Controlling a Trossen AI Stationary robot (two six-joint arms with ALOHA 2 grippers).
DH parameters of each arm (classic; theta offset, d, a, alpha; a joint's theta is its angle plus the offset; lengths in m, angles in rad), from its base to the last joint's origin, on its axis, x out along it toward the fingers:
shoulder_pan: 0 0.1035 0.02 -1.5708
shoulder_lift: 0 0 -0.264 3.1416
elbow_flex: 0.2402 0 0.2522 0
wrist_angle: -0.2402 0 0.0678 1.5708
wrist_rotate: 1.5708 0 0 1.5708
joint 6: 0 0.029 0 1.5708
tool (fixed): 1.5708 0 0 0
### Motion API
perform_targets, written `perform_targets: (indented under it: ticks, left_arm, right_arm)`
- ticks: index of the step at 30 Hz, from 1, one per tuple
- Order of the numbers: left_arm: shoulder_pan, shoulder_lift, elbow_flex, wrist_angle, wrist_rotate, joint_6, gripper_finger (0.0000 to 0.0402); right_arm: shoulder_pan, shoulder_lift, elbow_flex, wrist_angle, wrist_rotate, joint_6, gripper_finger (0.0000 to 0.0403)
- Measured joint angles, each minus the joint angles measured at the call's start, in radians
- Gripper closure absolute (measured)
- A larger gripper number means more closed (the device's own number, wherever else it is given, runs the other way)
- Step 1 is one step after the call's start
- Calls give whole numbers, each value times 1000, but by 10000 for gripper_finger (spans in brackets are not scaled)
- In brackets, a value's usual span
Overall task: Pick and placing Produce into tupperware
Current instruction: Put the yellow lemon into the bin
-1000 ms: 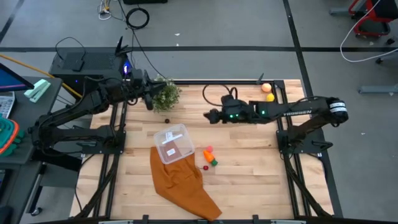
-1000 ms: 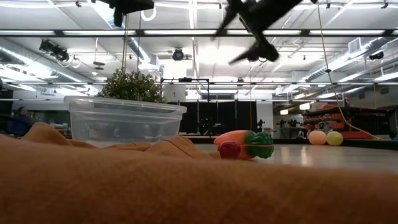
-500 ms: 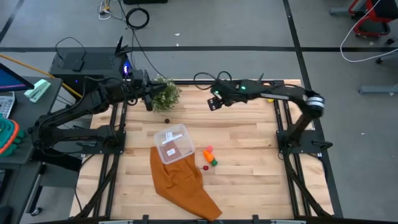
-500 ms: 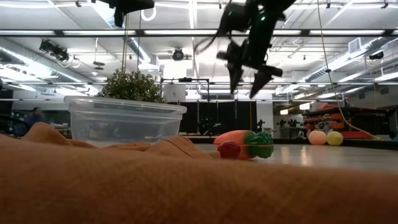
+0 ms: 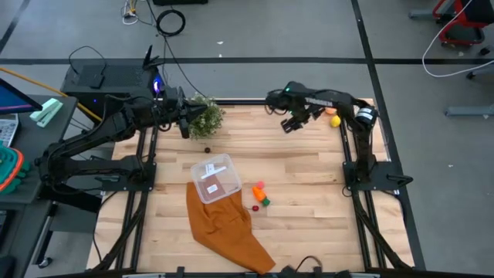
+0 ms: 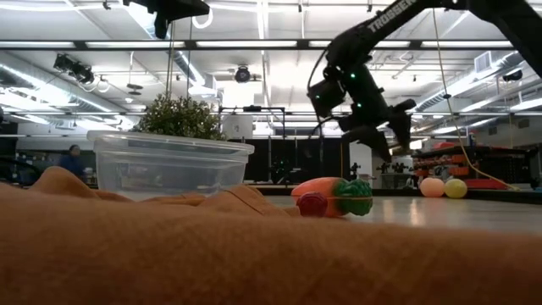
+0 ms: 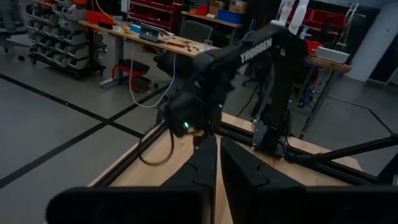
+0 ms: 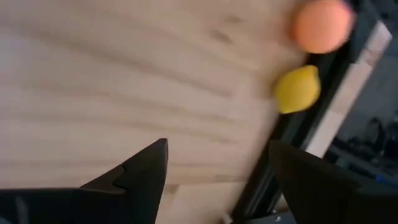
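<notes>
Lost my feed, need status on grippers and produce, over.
Right gripper open, empty, near yellow lemon and orange ball. Left gripper shut beside bushy green plant. Clear plastic tupperware on rust-orange cloth. No obstruction visible.

right arm (image 5: 324, 100): swung from table centre to far-right corner | right gripper (image 5: 292, 124): now near lemon (image 5: 335, 121)

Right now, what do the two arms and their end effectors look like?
Both arms are dark, near-black jointed links. The right arm carries white TROSSEN lettering, a pale band near one joint, a small green light and a black cable looping off it. Its end effector has two dark, tapered fingers. The left arm looks the same; its end effector shows two flat black fingers, with a blue light glowing behind it.
</notes>
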Motion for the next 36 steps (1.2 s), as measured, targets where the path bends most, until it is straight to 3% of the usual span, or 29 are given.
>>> perform_targets:
  ticks: [10,16,24,32,36]
  left_arm:
    - [0,0,0,-1,0,1,365]
    - [0,0,0,-2,0,3,363]
    - [0,0,0,-2,0,14,368]
    - [0,0,0,-2,0,12,369]
    - [0,0,0,-2,0,11,366]
  right_arm:
    - [-195,-124,-136,41,27,182,150]
    - [-221,-199,-305,81,12,297,150]
    - [-221,-284,-520,317,30,463,150]
    - [-221,-306,-617,455,37,444,130]
    - [-220,-321,-610,460,131,384,97]
